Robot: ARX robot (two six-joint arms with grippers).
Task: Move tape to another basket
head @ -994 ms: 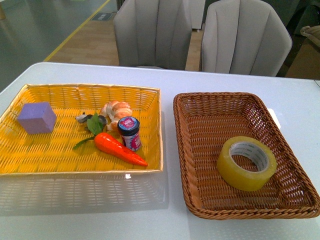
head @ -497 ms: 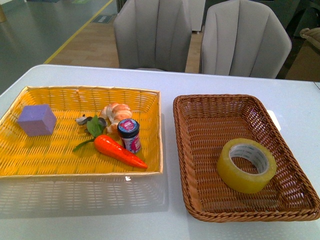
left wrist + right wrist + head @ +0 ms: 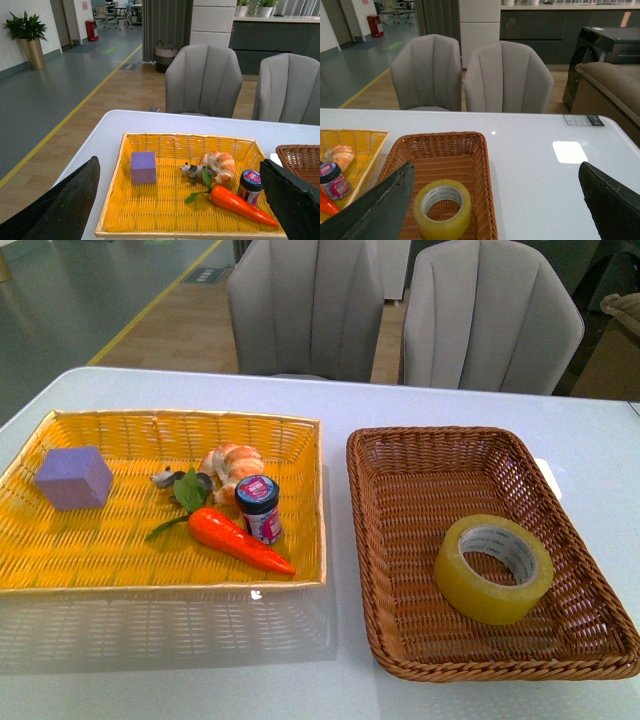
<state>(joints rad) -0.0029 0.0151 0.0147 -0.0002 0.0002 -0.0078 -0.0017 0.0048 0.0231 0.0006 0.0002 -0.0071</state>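
The tape [image 3: 493, 568] lies flat in the brown basket [image 3: 400, 455], near its right rim and front edge; the rest of that basket is bare. The yellow basket [image 3: 300, 430] sits just beside it on the white counter [image 3: 330, 695]. Both tools [image 3: 175, 200] [image 3: 495, 200] are spread wide, holding nothing.

Printing on the tape [image 3: 493, 568] inner core too small to read, label on the small jar [image 3: 259, 507] illegible, no other text legible
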